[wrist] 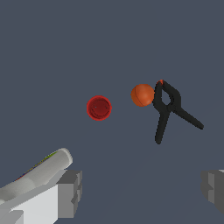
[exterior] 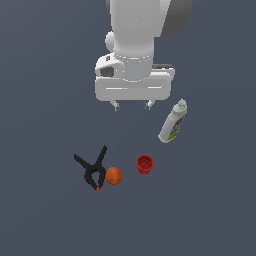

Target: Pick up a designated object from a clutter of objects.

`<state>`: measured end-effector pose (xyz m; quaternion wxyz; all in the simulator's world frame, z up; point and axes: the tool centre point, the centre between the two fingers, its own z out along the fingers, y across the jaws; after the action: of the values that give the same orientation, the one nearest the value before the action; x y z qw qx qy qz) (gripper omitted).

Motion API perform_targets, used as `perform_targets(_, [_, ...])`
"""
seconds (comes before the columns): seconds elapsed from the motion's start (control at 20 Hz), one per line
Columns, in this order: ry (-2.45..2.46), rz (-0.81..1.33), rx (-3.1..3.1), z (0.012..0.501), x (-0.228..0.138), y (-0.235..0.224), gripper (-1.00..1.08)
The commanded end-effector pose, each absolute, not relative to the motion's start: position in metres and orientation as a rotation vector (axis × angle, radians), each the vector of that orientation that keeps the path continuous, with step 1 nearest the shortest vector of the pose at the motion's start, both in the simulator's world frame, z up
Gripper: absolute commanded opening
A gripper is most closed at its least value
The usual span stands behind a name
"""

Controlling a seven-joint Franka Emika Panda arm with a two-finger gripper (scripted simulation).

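Hovering hand [exterior: 132, 105] is seen spread wide, nothing gripped, raised above the counter [exterior: 40, 100] | white bottle [exterior: 173, 122] lies flat | black clamp [exterior: 92, 169] touches orange ball [exterior: 114, 175] | red cup [exterior: 145, 163] stands upright mid-counter, between ball and bottle

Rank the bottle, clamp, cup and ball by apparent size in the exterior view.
1. black spring clamp, longest span, though the white bottle looks bulkier; close call.
2. white bottle
3. red cup and orange ball: about equal, not ranked.
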<state>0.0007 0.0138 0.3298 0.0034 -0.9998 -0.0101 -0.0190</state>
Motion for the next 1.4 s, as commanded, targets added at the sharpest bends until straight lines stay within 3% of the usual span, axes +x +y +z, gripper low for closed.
perform_targets(0.0, [-0.032, -0.06, -3.134, 0.33, 0.001, 0.014, 1.0])
perform_targets(0.85, [-0.072, -0.01, -3.148, 0.31, 0.001, 0.011, 1.0])
perform_targets(1.35, [-0.177, -0.006, -3.152, 0.259, 0.028, 0.026, 1.0])
